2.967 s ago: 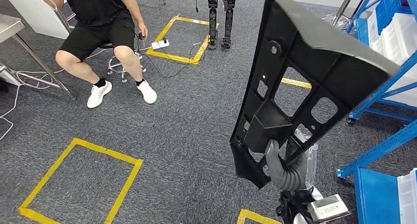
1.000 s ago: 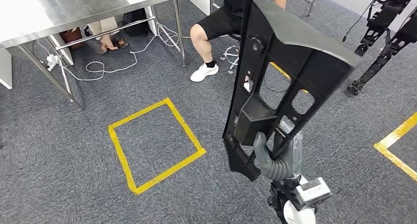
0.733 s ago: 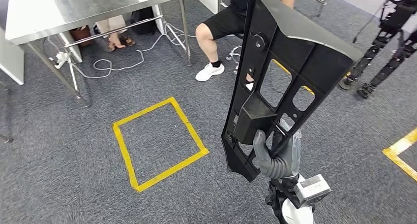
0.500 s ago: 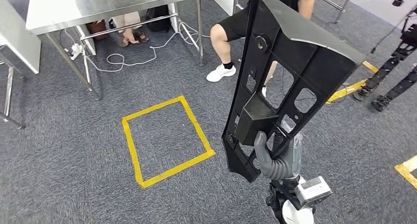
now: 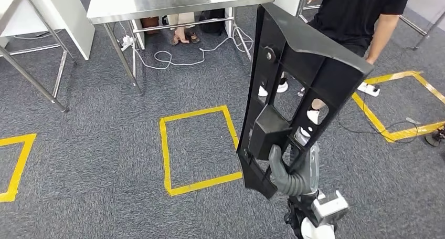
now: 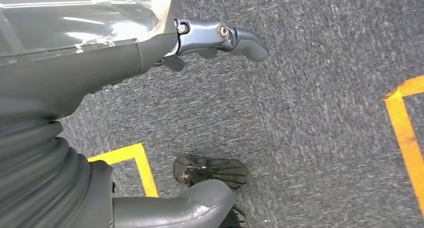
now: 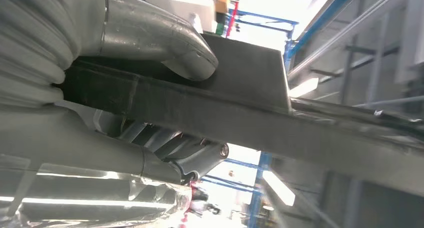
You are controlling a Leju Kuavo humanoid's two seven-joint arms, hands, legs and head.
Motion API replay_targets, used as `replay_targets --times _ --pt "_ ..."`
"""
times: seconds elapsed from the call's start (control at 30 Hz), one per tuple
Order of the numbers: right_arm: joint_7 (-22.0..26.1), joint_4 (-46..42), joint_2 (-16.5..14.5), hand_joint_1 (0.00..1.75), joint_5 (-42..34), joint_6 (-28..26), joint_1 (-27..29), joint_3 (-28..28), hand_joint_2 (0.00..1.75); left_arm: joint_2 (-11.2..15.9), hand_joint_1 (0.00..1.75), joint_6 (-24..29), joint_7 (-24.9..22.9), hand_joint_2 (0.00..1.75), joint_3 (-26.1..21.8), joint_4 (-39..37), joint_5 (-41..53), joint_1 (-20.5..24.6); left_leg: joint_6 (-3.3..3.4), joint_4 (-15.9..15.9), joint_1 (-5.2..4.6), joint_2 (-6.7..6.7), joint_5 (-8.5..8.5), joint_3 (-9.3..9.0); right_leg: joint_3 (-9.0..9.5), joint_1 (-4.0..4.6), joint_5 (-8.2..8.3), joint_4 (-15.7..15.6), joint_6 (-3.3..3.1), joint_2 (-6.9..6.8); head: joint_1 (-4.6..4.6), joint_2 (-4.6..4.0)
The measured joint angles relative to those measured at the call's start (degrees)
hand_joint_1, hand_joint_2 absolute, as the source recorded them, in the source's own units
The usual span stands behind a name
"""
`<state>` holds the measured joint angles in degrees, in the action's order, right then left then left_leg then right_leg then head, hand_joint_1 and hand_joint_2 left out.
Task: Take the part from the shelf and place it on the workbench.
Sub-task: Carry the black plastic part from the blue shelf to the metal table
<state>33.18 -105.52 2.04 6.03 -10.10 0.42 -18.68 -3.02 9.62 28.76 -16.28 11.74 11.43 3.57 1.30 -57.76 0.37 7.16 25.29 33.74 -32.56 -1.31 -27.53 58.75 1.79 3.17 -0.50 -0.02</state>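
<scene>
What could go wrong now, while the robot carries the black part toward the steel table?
The right hand grips the long black part only near its lower end, so it may tip or slip. A person sits right behind the part and might be struck. Cables lie on the floor under the steel table, a possible trip hazard.

Colours here
Black part (image 5: 299, 81), grey hand (image 5: 294, 176), dark grey carpet (image 5: 94, 170) with yellow tape squares (image 5: 202, 147), silver bench (image 5: 178, 0).
</scene>
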Motion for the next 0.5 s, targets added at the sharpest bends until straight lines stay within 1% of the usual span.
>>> replay_targets --times 0.03,0.07,0.1,0.13,0.17,0.2,0.23,0.27,0.3,0.33,0.37,0.4,0.43,0.47,0.5 --pt "-0.01 0.01 -0.01 1.75 0.0 0.0 -0.1 -0.01 1.75 0.03 0.0 -0.01 0.09 1.75 -0.02 0.0 -0.02 -0.03 -0.3 -0.09 0.08 0.46 0.06 0.27 0.1 0.11 -0.04 -0.11 -0.38 0.15 0.05 0.0" --pt "-0.02 -0.01 -0.01 1.75 -0.02 -0.01 -0.23 -0.01 1.75 0.02 0.0 -0.03 0.16 1.75 -0.02 0.0 0.02 -0.16 -0.53 -0.09 0.25 0.89 0.06 0.45 0.22 0.03 -0.03 -0.06 -0.84 -0.2 -0.03 0.0" --pt "-0.04 0.0 -0.03 1.75 -0.04 -0.03 -0.38 -0.01 1.75 0.0 0.0 -0.03 0.26 1.75 -0.03 -0.01 0.06 -0.32 -0.74 -0.32 0.35 0.75 0.18 0.59 0.3 -0.07 0.0 -0.12 -1.15 -0.7 -0.07 0.0" --pt "-0.04 0.0 -0.06 1.75 -0.05 -0.06 -0.51 0.0 1.75 0.01 0.0 -0.03 0.36 1.75 -0.03 -0.01 0.1 -0.44 -0.98 -1.19 0.34 -0.3 0.68 1.01 0.45 -0.2 0.0 -0.18 -1.46 -1.24 -0.19 0.0" --pt "-0.04 0.0 -0.08 1.75 -0.07 -0.09 -0.59 0.0 1.75 0.03 0.0 -0.03 0.44 1.75 -0.03 -0.01 0.14 -0.45 -1.23 -3.19 0.31 -2.0 1.78 1.95 0.61 -0.3 -0.04 -0.25 -1.73 -1.84 -0.36 0.0" --pt "-0.04 0.0 -0.08 1.75 -0.08 -0.11 -0.63 0.01 1.75 0.06 0.0 -0.02 0.5 1.75 -0.05 -0.01 0.14 -0.35 -1.5 -6.47 0.29 -4.08 3.42 3.61 0.73 -0.18 -0.17 -0.26 -1.98 -2.48 -0.5 0.0" --pt "-0.05 0.02 -0.07 1.75 -0.09 -0.14 -0.63 0.01 1.75 0.09 0.0 -0.02 0.54 1.75 -0.09 -0.01 0.13 -0.21 -1.74 -10.46 0.3 -5.75 5.19 5.77 0.81 -0.05 -0.33 -0.25 -2.22 -3.09 -0.68 0.0" --pt "-0.09 0.04 -0.04 1.75 -0.12 -0.21 -0.63 0.01 1.75 0.08 0.0 -0.04 0.56 1.75 -0.14 -0.01 0.12 -0.1 -1.92 -14.22 0.36 -6.62 6.53 7.92 0.85 0.1 -0.47 -0.24 -2.39 -3.66 -0.7 0.0" --pt "-0.15 0.05 -0.03 1.75 -0.17 -0.33 -0.63 0.01 1.75 0.07 0.0 -0.08 0.57 1.75 -0.2 -0.01 0.12 -0.09 -1.96 -16.56 0.4 -6.98 6.96 9.4 0.89 0.21 -0.59 -0.23 -2.53 -4.15 -0.71 0.0" --pt "-0.26 0.06 -0.04 1.75 -0.25 -0.53 -0.64 0.01 1.75 0.04 0.0 -0.12 0.57 1.75 -0.26 -0.01 0.13 -0.14 -1.88 -16.7 0.41 -7.06 6.26 9.75 0.97 0.31 -0.71 -0.23 -2.59 -4.51 -0.72 0.0" --pt "-0.39 0.06 -0.05 1.75 -0.36 -0.83 -0.66 0.01 1.75 0.03 0.0 -0.22 0.57 1.75 -0.31 -0.01 0.13 -0.22 -1.63 -14.47 0.38 -7.07 4.56 8.8 1.12 0.42 -0.85 -0.23 -2.62 -4.81 -0.72 0.0" --pt "-0.56 0.06 -0.09 1.75 -0.48 -1.18 -0.69 0.01 1.75 0.04 0.0 -0.35 0.57 1.75 -0.34 -0.01 0.14 -0.27 -1.16 -10.52 0.27 -7.16 2.35 6.86 1.35 0.53 -1.0 -0.25 -2.62 -5.02 -0.74 0.0" --pt "-0.77 0.06 -0.15 1.75 -0.62 -1.61 -0.74 0.02 1.75 0.11 0.0 -0.55 0.57 1.75 -0.37 -0.01 0.14 -0.25 -0.59 -6.5 0.05 -7.44 0.69 4.78 1.56 0.67 -1.18 -0.27 -2.54 -5.17 -0.69 0.0" --pt "-0.98 0.06 -0.2 1.75 -0.74 -1.98 -0.82 0.05 1.75 0.14 0.0 -0.81 0.58 1.75 -0.38 -0.01 0.14 -0.22 -0.06 -3.27 -0.22 -7.71 -0.44 3.09 1.71 0.83 -1.33 -0.29 -2.45 -5.27 -0.65 0.0" --pt "-1.2 0.07 -0.27 1.75 -0.82 -2.26 -0.89 0.07 1.75 0.17 0.0 -1.05 0.6 1.75 -0.38 -0.01 0.15 -0.19 0.36 -1.49 -0.5 -7.95 -0.8 2.16 1.79 0.91 -1.45 -0.33 -2.29 -5.35 -0.66 0.0"
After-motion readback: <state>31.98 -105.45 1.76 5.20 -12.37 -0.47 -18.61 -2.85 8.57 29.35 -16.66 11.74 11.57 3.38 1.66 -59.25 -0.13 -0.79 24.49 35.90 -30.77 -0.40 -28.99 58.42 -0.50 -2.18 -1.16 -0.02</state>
